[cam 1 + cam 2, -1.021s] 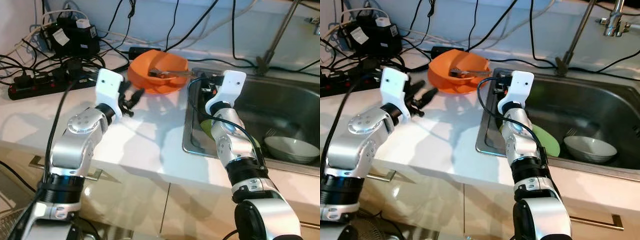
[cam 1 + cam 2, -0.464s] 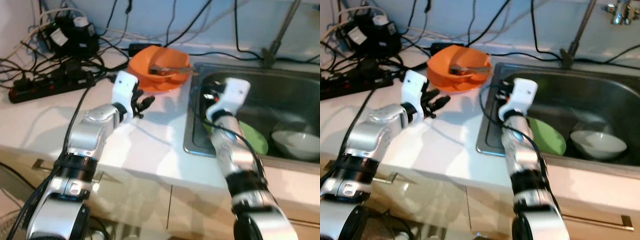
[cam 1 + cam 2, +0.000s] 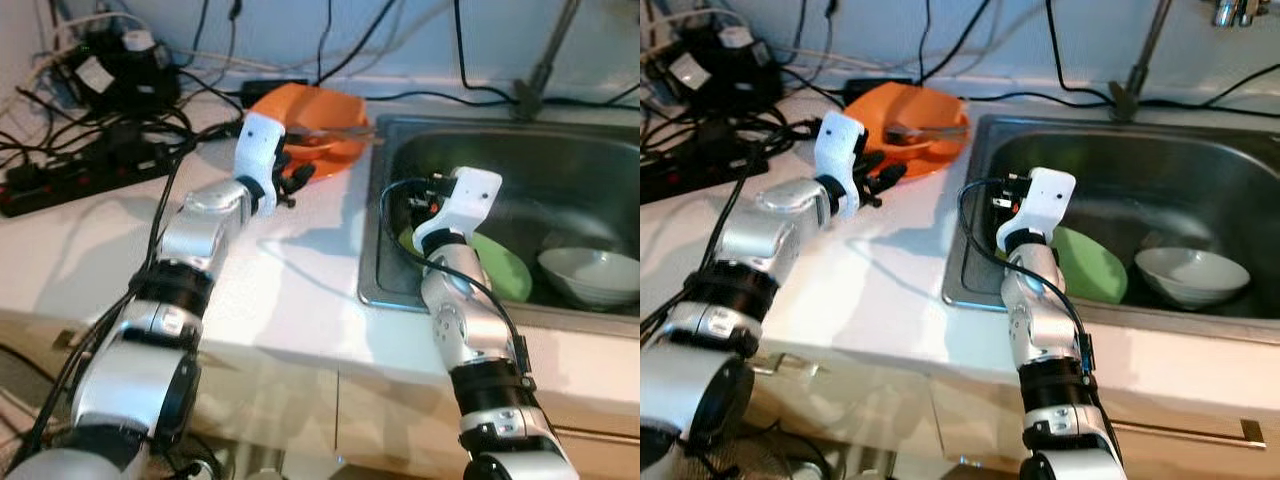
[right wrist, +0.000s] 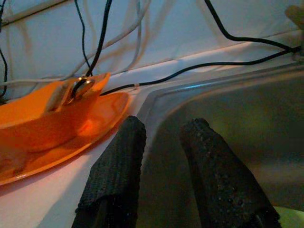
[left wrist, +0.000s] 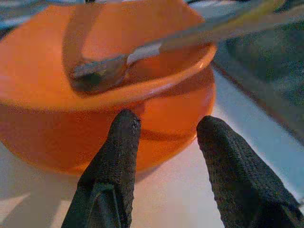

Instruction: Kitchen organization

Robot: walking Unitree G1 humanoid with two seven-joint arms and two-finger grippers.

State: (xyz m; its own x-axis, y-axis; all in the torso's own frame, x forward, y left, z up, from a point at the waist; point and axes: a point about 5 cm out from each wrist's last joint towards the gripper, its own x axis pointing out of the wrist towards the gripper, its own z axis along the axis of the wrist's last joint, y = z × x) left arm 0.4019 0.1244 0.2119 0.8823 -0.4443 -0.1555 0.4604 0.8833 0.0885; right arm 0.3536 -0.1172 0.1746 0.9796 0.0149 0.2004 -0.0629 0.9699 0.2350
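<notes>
Progress: early, by my reading; nothing is gripped and the dishes lie split between the surface and the sink.
Done so far: a green plate and a white bowl already sit in the sink basin, right of centre in the head views, just beside each other.
Left to do: the orange bowl with its spoon is not yet lifted from the surface, upper centre of the head views; I judge it the next thing to handle.
Orange bowl, look: glossy and shallow, stacked on an orange plate of the same colour; a metal spoon rests inside, its handle running out over the rim toward the sink.
Left end effector: fingers parted moderately wide, empty, tips just short of the bowl and plate stack, at the level of the plate's edge.
Right end effector: fingers a narrow gap apart, gripping nothing, poised over the sink's left side, toward its far-left corner, centre of the head views.
Clutter: a black power strip and tangled cables fill the upper left, well apart from the sink.
</notes>
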